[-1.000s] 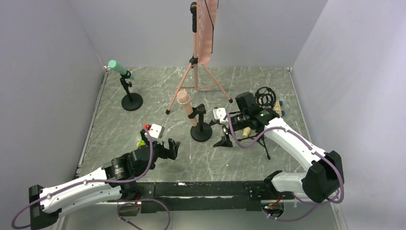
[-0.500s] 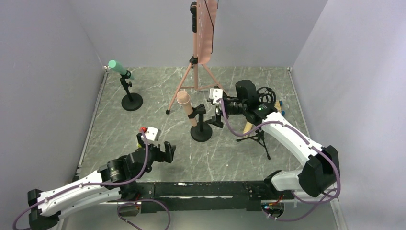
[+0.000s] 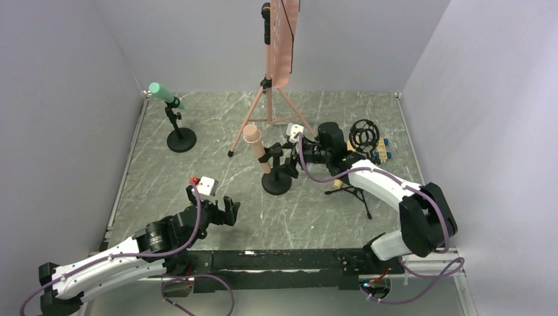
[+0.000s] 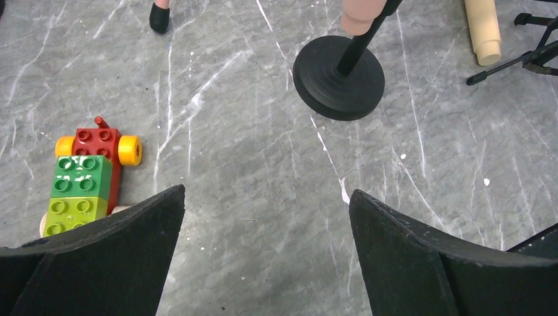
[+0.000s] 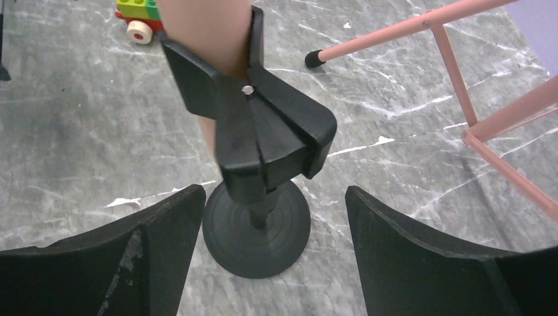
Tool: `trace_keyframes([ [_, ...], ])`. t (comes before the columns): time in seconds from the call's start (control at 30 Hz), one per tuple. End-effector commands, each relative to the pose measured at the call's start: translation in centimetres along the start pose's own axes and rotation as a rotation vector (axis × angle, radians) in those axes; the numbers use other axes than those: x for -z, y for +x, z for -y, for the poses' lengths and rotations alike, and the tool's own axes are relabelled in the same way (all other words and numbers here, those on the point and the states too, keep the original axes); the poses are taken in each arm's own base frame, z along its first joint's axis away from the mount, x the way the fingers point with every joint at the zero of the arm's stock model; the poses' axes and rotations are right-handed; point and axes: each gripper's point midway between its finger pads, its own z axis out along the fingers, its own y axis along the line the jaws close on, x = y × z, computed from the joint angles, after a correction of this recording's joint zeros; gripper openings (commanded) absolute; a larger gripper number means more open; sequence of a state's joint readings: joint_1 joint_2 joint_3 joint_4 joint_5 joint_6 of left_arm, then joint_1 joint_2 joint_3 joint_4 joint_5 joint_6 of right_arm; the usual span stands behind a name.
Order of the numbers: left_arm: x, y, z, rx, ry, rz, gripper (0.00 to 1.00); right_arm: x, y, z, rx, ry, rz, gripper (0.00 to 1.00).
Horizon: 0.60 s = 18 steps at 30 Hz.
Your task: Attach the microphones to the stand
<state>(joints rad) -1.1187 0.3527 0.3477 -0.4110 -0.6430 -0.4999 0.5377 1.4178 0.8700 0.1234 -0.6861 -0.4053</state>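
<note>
Right wrist view is showing the right pincer [image 5: 263, 217] spread apart around the black clip [image 5: 253, 125] gripping the pink microphone [image 5: 207, 33], low in the frame's centre, above the round stand base [image 5: 256, 230]. I am thinking a sideways knock could be tipping this light stand or popping the microphone loose. A second, cream microphone [image 4: 482, 29] is lying on the table [image 4: 263, 164] at the left wrist view's upper right. The left pincer [image 4: 263, 217] is hanging apart, empty. No writing is readable anywhere.
</note>
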Motion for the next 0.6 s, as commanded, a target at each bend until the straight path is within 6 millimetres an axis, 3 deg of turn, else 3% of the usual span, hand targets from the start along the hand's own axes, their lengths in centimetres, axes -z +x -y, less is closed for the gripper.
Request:
trace_keyframes([
  [0.0, 0.2, -0.3, 0.1, 0.028, 0.006, 0.007, 0.99, -0.9, -2.2, 0.8, 0.012, -0.005, 0.099, 0.81],
  [0.17, 0.4, -0.4, 0.0, 0.036, 0.009, 0.01, 0.99, -1.5, -2.3, 0.0, 0.018, -0.068, 0.144, 0.71],
  [0.4, 0.6, -0.6, -0.1, 0.038, 0.009, 0.013, 0.99, -2.0, -2.3, -0.2, 0.042, -0.109, 0.18, 0.65],
  [0.57, 0.7, -0.6, 0.0, 0.044, 0.007, 0.006, 0.99, -2.3, -2.2, -0.5, 0.025, -0.148, 0.202, 0.44],
])
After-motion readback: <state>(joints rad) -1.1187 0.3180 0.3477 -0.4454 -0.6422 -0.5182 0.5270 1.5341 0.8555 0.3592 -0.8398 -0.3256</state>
